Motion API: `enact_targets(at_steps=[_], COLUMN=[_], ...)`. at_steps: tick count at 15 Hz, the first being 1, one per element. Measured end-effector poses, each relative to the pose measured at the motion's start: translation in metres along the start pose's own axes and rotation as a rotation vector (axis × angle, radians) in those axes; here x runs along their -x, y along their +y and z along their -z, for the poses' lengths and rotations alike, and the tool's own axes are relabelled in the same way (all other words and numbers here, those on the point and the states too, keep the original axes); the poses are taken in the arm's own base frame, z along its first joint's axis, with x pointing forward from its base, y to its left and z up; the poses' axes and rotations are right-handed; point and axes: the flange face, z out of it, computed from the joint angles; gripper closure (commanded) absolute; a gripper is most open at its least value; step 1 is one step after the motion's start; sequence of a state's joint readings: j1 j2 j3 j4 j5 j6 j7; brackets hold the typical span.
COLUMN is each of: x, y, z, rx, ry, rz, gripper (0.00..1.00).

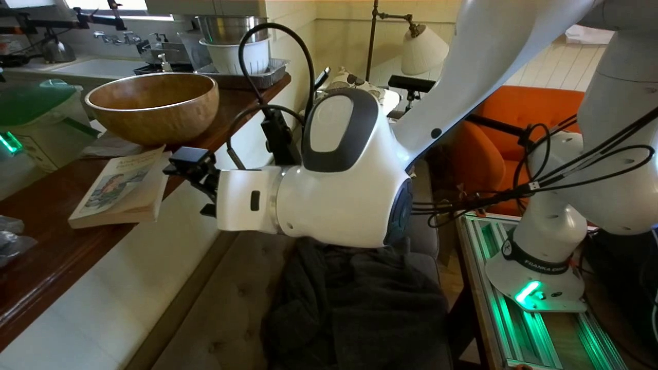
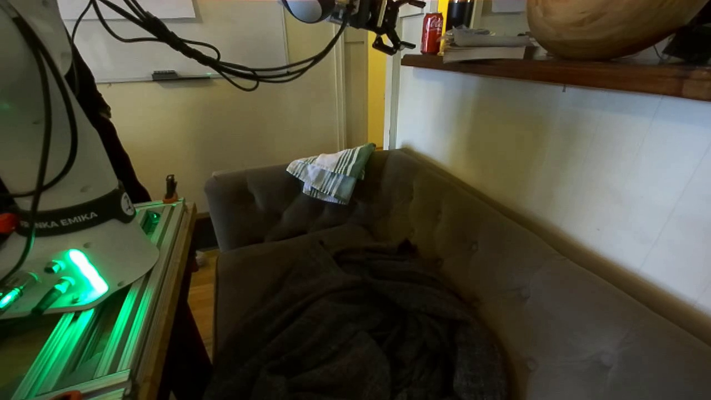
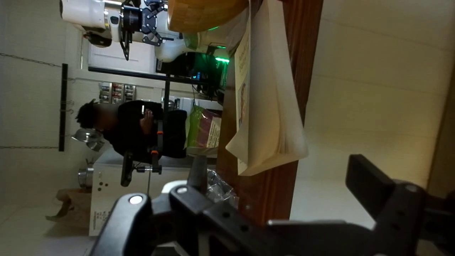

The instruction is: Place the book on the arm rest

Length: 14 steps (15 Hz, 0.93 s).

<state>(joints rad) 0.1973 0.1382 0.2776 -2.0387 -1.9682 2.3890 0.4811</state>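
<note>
cream book (image 1: pixel 115 187) lies flat, cover up, on the wooden ledge (image 1: pixel 56 252), just ahead of your gripper (image 3: pixel 277 163) and apart from it. your jaws are spread wide, the book showing through the gap in the wrist view. wooden bowl (image 1: pixel 154 115) ahead and off to one side. red can (image 2: pixel 432 33) on the ledge, ahead of you as well. below you: grey sofa (image 2: pixel 555 300), dark blanket (image 2: pixel 355 316) bunched on it. arm rest (image 2: pixel 244 194) also lower than your gripper, striped towel (image 2: pixel 333 175) draped over it.
</note>
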Motion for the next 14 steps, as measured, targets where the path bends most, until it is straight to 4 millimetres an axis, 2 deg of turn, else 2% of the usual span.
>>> enact_targets(at_steps=[4, 10, 14], x=[-0.006, -0.055, -0.074], y=[-0.002, -0.002, -0.008], z=[0.000, -0.010, -0.033], rx=[-0.002, 0.030, 0.060], ry=[0.002, -0.070, -0.142], rz=[-0.045, -0.120, -0.120], gripper=[0.00, 0.00, 0.00])
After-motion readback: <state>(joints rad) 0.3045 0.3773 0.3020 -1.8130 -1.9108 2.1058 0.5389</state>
